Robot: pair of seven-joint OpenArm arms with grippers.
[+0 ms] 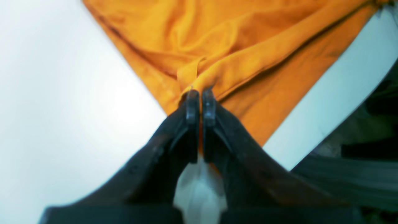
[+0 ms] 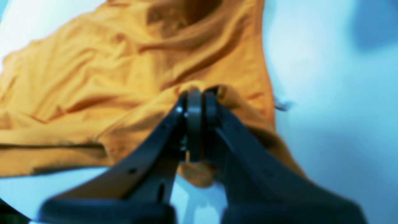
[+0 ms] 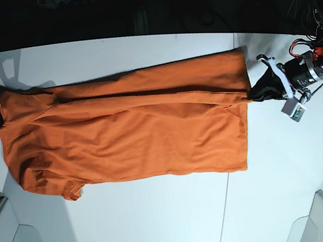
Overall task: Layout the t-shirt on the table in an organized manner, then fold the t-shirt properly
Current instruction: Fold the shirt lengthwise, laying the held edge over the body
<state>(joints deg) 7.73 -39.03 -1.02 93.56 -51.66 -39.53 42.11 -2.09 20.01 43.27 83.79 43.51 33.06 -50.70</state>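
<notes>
t-shirt [image 3: 133, 137]: plain bright orange, no print; darker orange in the creases.
table [image 3: 164, 223]: white, with one thin dark seam line running from the near edge.
left gripper [image 1: 201, 93]: black fingers, dark grey pads.
right gripper [image 2: 199, 95]: black fingers, grey pads.
background beyond far edge: black.

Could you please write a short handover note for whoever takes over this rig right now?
Left gripper: shut on the t-shirt, pinching a bunched edge at one end.
Right gripper: shut on the t-shirt at the opposite end.
The t-shirt is stretched lengthwise between both grippers across the table, with a long fold of cloth already turned over along its far side.
Done: shirt spread out, both ends gripped.
Left: smooth the wrinkles, finish the remaining folds, release.
</notes>
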